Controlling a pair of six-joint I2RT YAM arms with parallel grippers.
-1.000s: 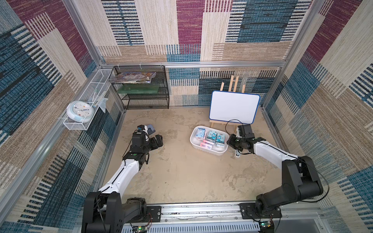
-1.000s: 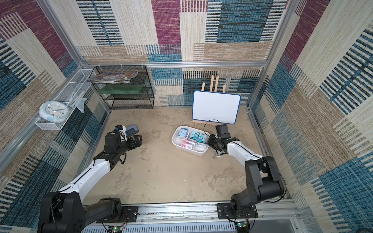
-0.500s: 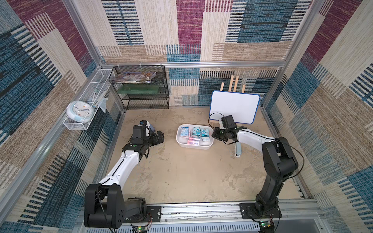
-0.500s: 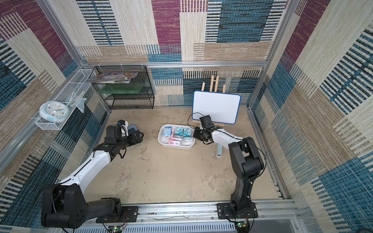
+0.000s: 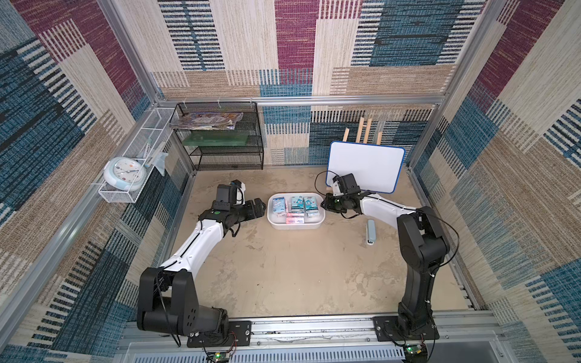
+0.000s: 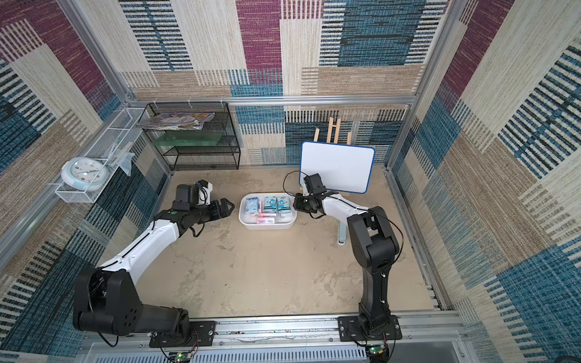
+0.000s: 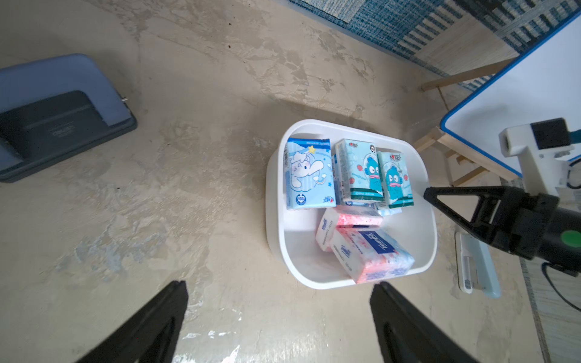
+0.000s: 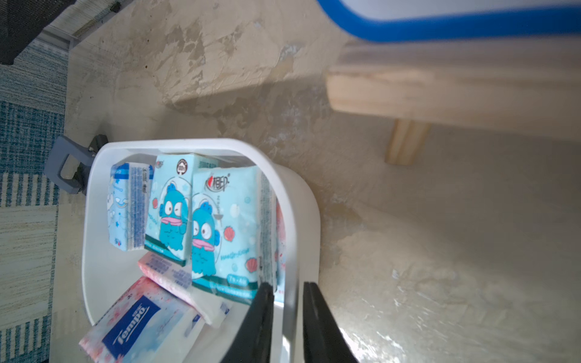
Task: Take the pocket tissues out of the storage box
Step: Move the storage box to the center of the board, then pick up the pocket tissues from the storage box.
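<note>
The pocket tissues (image 7: 345, 201) all lay inside the storage box (image 7: 273, 195), which sat on the desk (image 5: 283, 276) about midway between the two arms. Three light-blue cartoon packets lined the far side of the box. Pink packets were piled on the near side, the top one with a dark-blue logo.

The right gripper (image 8: 287, 289) was at the box's right end, with one of its fingers (image 8: 261, 314) inside the wall and the other outside it. The gap between them was narrow. I could not tell whether they were pinching the rim or standing just off it.

The left gripper (image 7: 279, 283) hung just beside the box's left end, its fingers spread wide and holding nothing.

A grey-blue hole punch (image 7: 56, 116) lay farther off on the left. A pale-blue, stapler-like tool (image 5: 371, 231) lay to the right, near the right arm. Behind the box a whiteboard (image 5: 366, 166) leaned on a wooden easel (image 5: 363, 130), and a black mesh shelf (image 5: 226, 138) stood at the back wall.
</note>
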